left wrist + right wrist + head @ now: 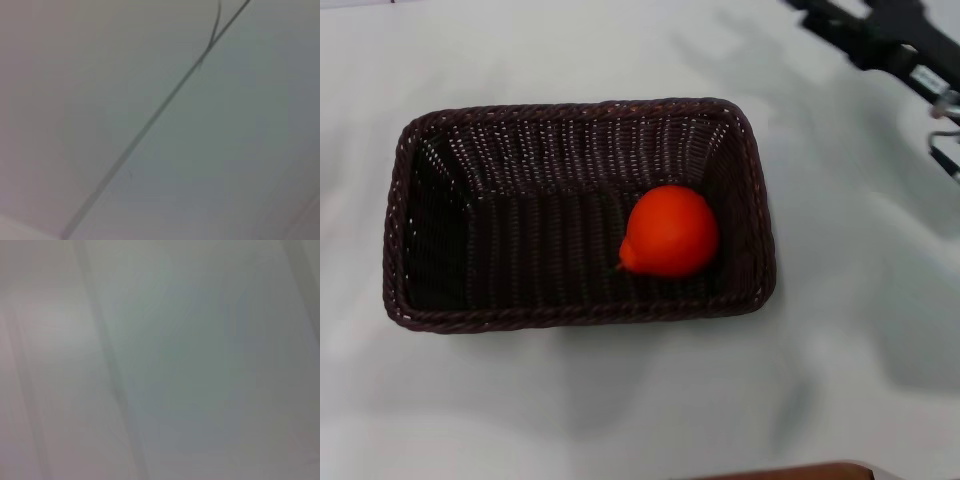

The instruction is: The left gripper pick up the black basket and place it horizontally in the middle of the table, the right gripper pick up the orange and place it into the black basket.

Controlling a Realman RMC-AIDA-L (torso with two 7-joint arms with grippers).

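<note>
The black basket point(440, 300) lies lengthwise across the middle of the white table point(620, 410) in the head view. The orange point(670, 231) rests inside it, at the right end of its floor, tip pointing to the lower left. The right gripper point(905, 50) is at the far right corner of the view, well away from the basket and up off the orange, only partly in frame. The left gripper is out of view. Both wrist views show only a pale blank surface, and neither shows the basket or the orange.
A thin dark line point(150, 120) runs slantwise across the left wrist view. A brown edge point(790, 470) shows at the table's near side. White tabletop surrounds the basket on all sides.
</note>
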